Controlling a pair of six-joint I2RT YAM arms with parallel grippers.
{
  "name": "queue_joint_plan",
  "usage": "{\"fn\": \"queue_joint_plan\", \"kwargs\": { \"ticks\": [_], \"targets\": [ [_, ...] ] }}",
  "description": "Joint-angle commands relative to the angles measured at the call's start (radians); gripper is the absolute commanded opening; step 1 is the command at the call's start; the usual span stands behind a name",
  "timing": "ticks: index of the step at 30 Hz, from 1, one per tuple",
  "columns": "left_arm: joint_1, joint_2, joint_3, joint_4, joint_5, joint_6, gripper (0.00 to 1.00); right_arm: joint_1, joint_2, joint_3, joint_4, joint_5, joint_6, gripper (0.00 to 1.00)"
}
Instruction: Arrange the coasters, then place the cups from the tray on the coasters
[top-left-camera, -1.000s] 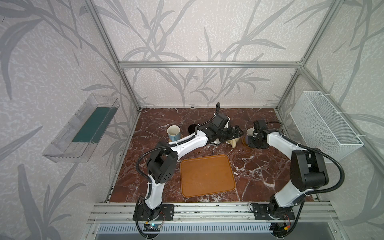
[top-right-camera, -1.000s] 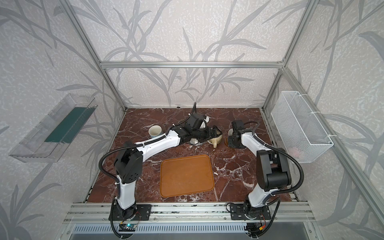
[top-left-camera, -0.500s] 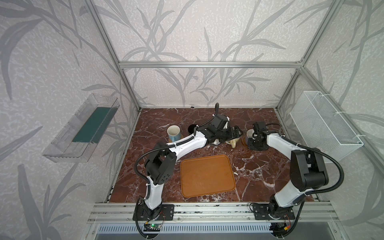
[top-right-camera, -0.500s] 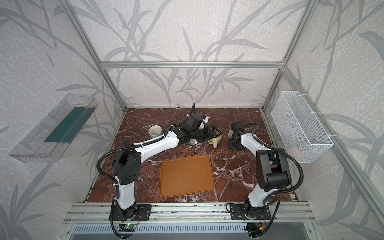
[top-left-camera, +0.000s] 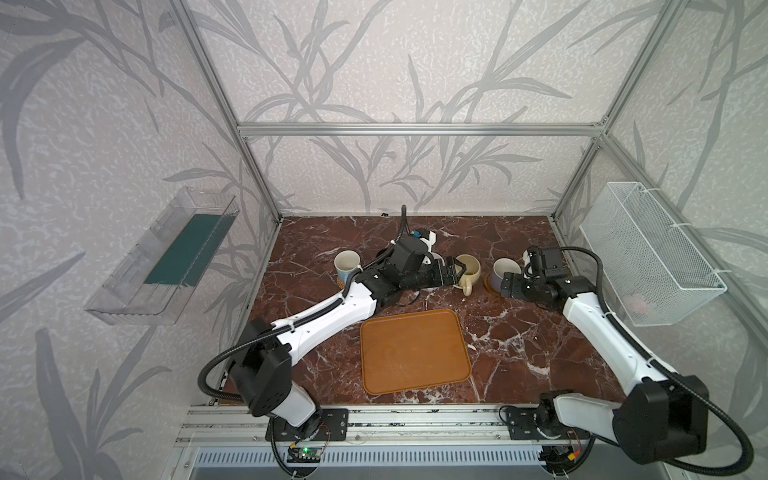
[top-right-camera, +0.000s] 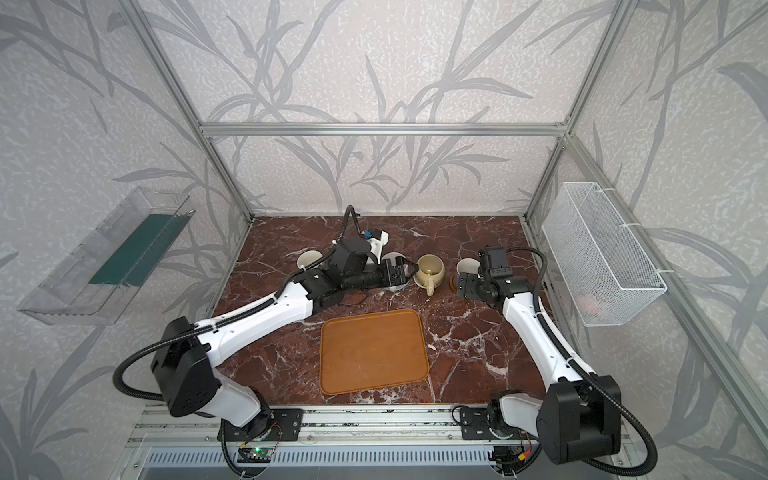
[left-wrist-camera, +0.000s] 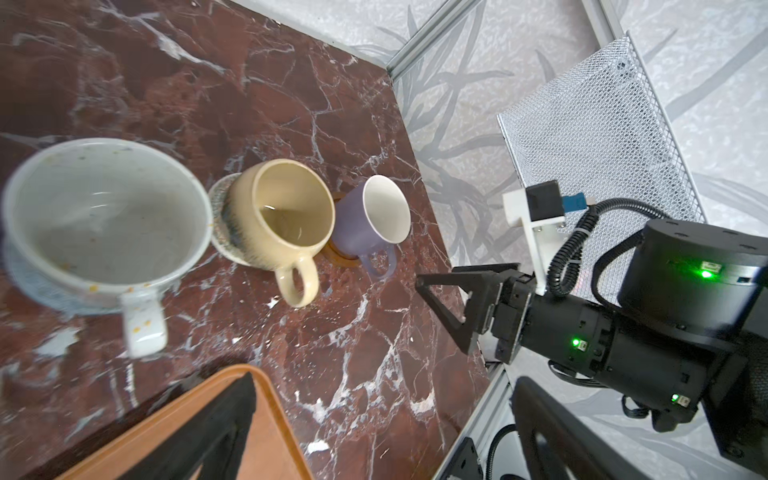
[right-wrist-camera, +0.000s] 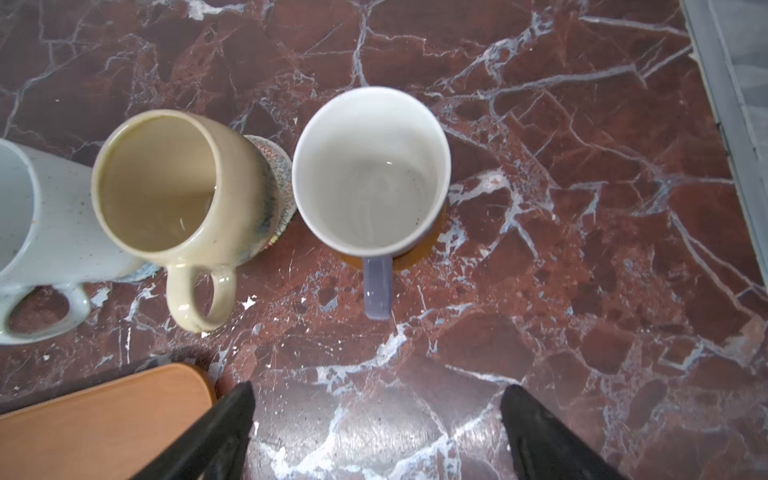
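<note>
The orange-brown tray (top-left-camera: 415, 351) lies bare on the marble table (top-left-camera: 519, 332), near the front. All the cups in view stand in a row behind it. The lavender cup (right-wrist-camera: 372, 174) sits on a glossy brown coaster (right-wrist-camera: 419, 249), handle toward the tray. Just beside it, the cream cup (right-wrist-camera: 178, 187) rests on a pale woven coaster (right-wrist-camera: 278, 166). Next comes the speckled white cup (left-wrist-camera: 104, 224) on a grey-blue coaster (left-wrist-camera: 37, 286), and a light blue cup (top-left-camera: 347, 266) stands farther left. The black cup is probably hidden behind the left arm, so whether all five are placed is uncertain.

The right end effector (right-wrist-camera: 376, 428) is spread wide and holds nothing, just short of the lavender cup's handle. The left end effector (top-left-camera: 453, 272) is also wide, empty, raised well above the cups.
</note>
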Motion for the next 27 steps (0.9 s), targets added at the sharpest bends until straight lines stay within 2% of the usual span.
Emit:
{"fn": "queue_joint_plan", "kwargs": {
  "ticks": [1,5,10,12,13,15,18,20,22,24,27],
  "targets": [
    [0.011,-0.122,-0.106,-0.074,-0.155,0.139,0.99,0.005,-0.081,-0.078,-0.010,-0.001,0.012,0.93],
    [0.056,-0.294,-0.296,-0.068,-0.232,0.215,0.99,0.004,-0.172,-0.205,0.106,0.051,0.018,0.94],
    [0.199,-0.464,-0.504,-0.011,-0.284,0.350,0.99,0.003,-0.235,-0.292,0.198,0.064,-0.024,0.97],
    [0.223,-0.491,-0.547,-0.007,-0.387,0.401,0.99,0.003,-0.233,-0.314,0.234,0.083,-0.043,0.97],
    [0.238,-0.501,-0.562,-0.001,-0.439,0.419,0.99,0.003,-0.228,-0.326,0.259,0.102,-0.056,0.98],
    [0.267,-0.513,-0.589,0.023,-0.462,0.471,0.99,0.003,-0.221,-0.341,0.293,0.151,-0.074,0.98],
    [0.295,-0.528,-0.604,0.031,-0.525,0.485,0.99,0.003,-0.222,-0.367,0.333,0.228,-0.084,0.99],
    [0.314,-0.528,-0.615,0.053,-0.561,0.539,0.99,0.003,-0.234,-0.409,0.412,0.243,-0.107,0.99],
    [0.348,-0.497,-0.634,0.107,-0.676,0.625,0.99,0.003,-0.245,-0.468,0.529,0.256,-0.123,0.99],
    [0.399,-0.454,-0.642,0.156,-0.785,0.640,0.99,0.003,-0.245,-0.520,0.641,0.269,-0.155,0.97],
    [0.455,-0.401,-0.685,0.309,-0.800,0.712,0.99,0.002,-0.235,-0.580,0.776,0.276,-0.217,0.94]
  ]
}}
